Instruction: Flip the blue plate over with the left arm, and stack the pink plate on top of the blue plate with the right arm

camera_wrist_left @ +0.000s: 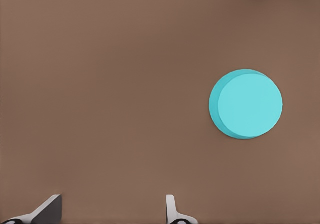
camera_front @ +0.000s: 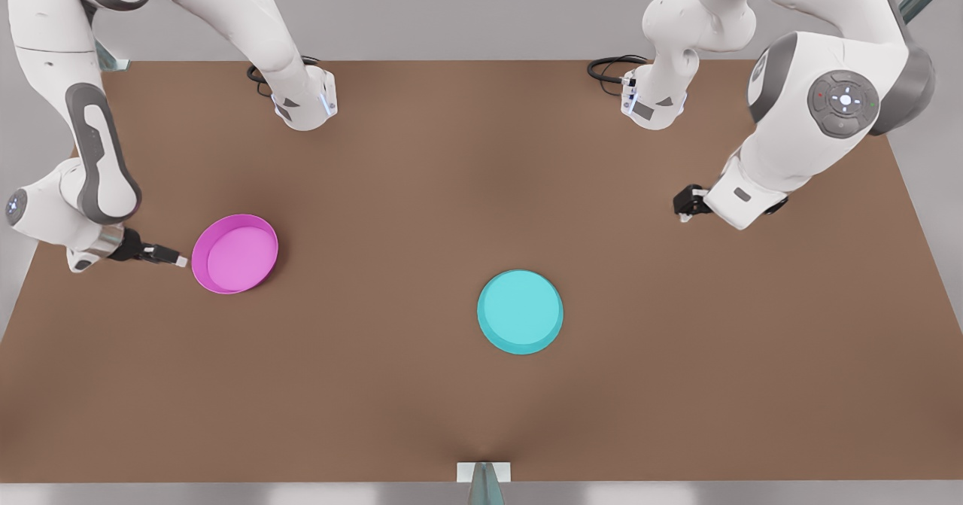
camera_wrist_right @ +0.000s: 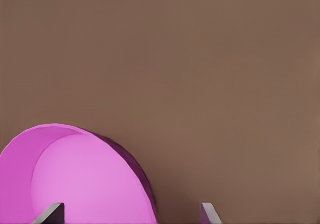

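Note:
The pink plate [camera_front: 235,254] lies rim up on the brown table at the front view's left, its inside showing. My right gripper [camera_front: 177,258] hovers just beside the plate's outer edge, open; in the right wrist view the pink plate [camera_wrist_right: 85,179] sits close before the right gripper [camera_wrist_right: 131,215]. The blue plate [camera_front: 520,311] lies near the table's middle with a plain flat face up and its sloped side showing. My left gripper [camera_front: 686,208] waits at the front view's right, well apart from it, open. The left wrist view shows the blue plate [camera_wrist_left: 246,103] far beyond the left gripper [camera_wrist_left: 112,211].
The brown table [camera_front: 481,189] has both arm bases at its back edge: one [camera_front: 305,98] and another [camera_front: 653,102], each with a black cable. A small metal post [camera_front: 484,482] stands at the front edge.

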You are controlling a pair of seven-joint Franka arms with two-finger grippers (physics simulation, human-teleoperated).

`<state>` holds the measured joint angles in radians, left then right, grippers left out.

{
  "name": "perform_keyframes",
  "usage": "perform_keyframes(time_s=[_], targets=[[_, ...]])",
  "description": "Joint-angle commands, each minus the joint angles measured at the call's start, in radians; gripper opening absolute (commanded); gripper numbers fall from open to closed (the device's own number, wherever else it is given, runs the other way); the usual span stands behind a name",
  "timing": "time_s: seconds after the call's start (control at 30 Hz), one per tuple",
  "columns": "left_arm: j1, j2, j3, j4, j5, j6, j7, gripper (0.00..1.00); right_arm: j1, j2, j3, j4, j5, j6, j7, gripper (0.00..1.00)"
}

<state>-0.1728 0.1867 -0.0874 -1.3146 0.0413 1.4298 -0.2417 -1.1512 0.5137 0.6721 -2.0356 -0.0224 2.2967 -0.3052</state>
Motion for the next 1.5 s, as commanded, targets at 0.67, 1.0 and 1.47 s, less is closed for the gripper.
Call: perform_keyframes(time_s=[0.67, 1.0, 1.47], targets=[[-0.001, 0.0, 0.006, 0.017, -0.043, -0.034, -0.001, 1.0, -0.045, 0.14, 0.095, -0.037, -0.094, 0.221, 0.005, 1.0], [0.015, 0.0, 0.005, 0.02, -0.04, -0.034, -0.001, 1.0, -0.045, 0.158, 0.086, -0.041, -0.176, 0.25, 0.003, 1.0], [0.007, 0.002, 0.0, 0.02, -0.038, -0.034, -0.011, 1.0, -0.045, 0.157, 0.086, -0.044, -0.174, 0.251, 0.006, 0.64]])
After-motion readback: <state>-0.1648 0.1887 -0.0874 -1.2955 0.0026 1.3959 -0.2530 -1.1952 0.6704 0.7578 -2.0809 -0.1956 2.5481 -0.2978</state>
